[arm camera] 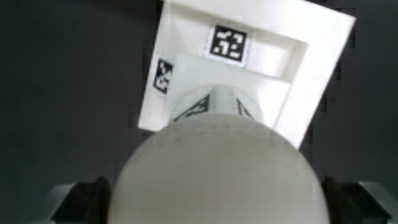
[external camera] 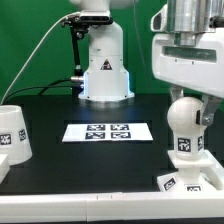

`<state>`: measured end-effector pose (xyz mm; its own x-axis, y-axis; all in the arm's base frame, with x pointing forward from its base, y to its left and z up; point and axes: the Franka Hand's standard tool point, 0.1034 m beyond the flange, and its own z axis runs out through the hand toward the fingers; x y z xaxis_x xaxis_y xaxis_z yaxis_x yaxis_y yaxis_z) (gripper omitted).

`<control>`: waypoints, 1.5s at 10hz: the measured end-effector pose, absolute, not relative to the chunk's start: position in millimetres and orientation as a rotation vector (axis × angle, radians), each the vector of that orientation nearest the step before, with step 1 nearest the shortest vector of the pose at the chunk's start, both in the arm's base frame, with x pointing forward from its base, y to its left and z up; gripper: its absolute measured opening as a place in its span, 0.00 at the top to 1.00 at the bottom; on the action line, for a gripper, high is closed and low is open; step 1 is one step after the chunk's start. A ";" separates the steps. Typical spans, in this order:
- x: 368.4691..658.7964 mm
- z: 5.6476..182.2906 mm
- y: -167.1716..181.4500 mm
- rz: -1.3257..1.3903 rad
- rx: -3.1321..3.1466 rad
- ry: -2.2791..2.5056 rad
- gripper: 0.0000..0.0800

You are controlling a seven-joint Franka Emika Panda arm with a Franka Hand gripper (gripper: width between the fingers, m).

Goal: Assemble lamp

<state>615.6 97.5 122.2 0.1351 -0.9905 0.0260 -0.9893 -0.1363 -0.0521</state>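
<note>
My gripper (external camera: 186, 103) is shut on the round head of the white bulb (external camera: 183, 118) at the exterior view's right. The bulb hangs upright, its tagged neck pointing down at the middle of the square stepped base (external camera: 192, 180). I cannot tell whether the neck touches the base. In the wrist view the bulb head (arm camera: 214, 160) fills the middle between the dark fingers (arm camera: 79, 200) of my gripper (arm camera: 214, 208). The base (arm camera: 267, 55) with its tags lies beyond it. The tapered shade (external camera: 12, 132) stands at the exterior view's left edge.
The marker board (external camera: 108, 131) lies flat in the middle of the black table. The white robot pedestal (external camera: 104, 68) with a triangle sticker stands at the back, with cables to its left. A green backdrop is behind.
</note>
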 end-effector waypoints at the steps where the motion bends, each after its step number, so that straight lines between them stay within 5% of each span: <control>1: 615.7 122.2 102.6 -0.059 -2.149 2.223 0.29; 3: 615.5 122.4 102.7 -0.055 -2.141 2.222 0.29; 7: 613.0 122.8 97.8 -0.058 -2.602 1.708 0.13; 15: 614.2 122.2 95.9 -0.096 -3.072 0.647 0.13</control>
